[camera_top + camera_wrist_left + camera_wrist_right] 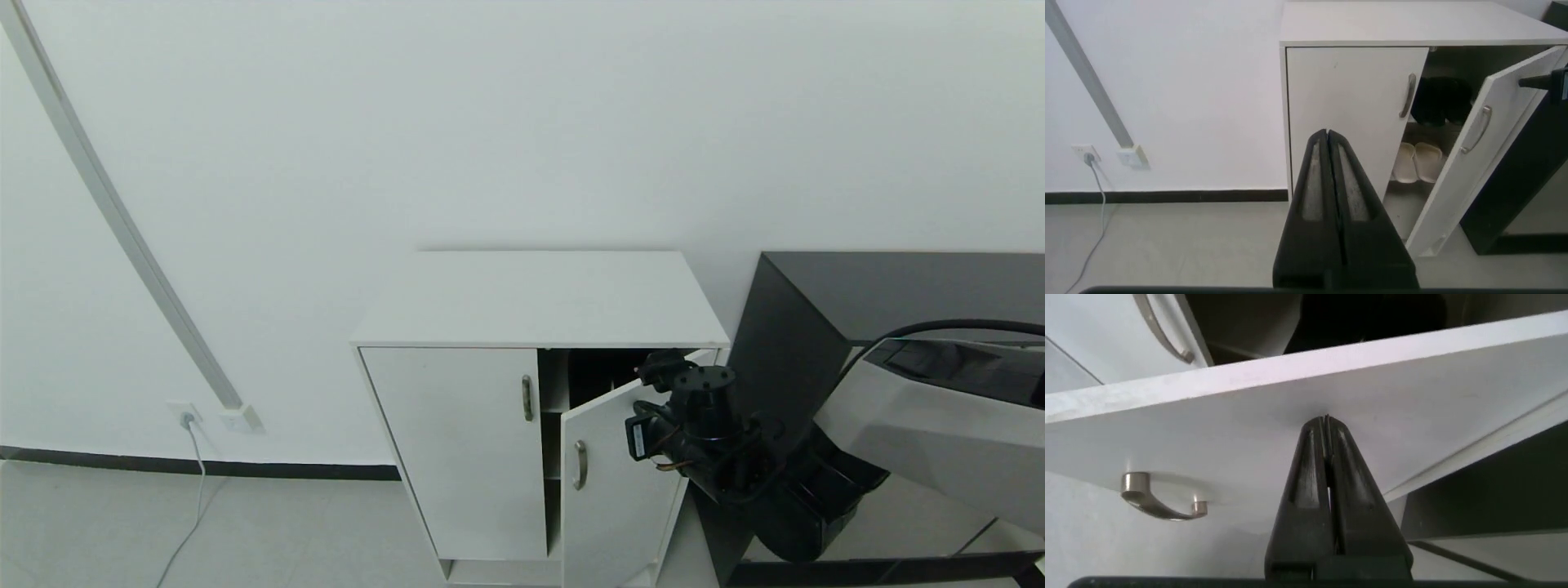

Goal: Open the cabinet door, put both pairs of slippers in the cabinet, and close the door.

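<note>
Right claw [1327, 429], clenched on nothing, sits with its tip against the outer face of the cabinet's right door [612, 482], near that door's top edge and on the hinge side of its handle [579, 465]. That door stands ajar from the cabinet [539, 298]. Inside the cabinet we see a white pair of slippers [1417, 161] on a lower shelf and a dark pair [1443, 100] above it, so we judge closing to be the step in hand. We want to push squarely on the panel, work the contact toward the handle for leverage, and ease off as the door meets the cabinet front. Our left claw [1328, 143], likewise clenched and empty, hangs out in front of the cabinet, apart from the door.
</note>
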Motion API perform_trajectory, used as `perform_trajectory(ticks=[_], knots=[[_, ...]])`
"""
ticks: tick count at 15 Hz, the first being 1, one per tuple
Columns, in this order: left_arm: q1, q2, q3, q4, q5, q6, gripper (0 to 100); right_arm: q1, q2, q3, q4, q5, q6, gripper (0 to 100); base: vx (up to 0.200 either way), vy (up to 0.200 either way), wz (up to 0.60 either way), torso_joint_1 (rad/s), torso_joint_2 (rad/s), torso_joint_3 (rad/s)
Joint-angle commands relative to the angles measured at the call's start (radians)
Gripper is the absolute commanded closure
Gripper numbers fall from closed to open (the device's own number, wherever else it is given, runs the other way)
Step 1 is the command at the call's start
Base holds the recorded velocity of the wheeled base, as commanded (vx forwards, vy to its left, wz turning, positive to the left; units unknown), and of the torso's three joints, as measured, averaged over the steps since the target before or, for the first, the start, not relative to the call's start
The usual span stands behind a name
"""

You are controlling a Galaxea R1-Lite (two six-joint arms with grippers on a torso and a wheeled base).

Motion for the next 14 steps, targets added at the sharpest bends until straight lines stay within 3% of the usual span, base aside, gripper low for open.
perform_trajectory(ticks=[1,14], knots=[[0.001,0.001,0.000,0.000,0.000,0.000,100,-0.006,0.030,-0.031,-0.001,0.000,-0.001,100,0.000,0.000,0.00,0.000,0.00,0.000],[0.001,0.001,-0.001,0.000,0.000,0.000,100,-0.049,0.113,-0.170,0.002,0.000,-0.004,100,0.000,0.000,0.00,0.000,0.00,0.000]])
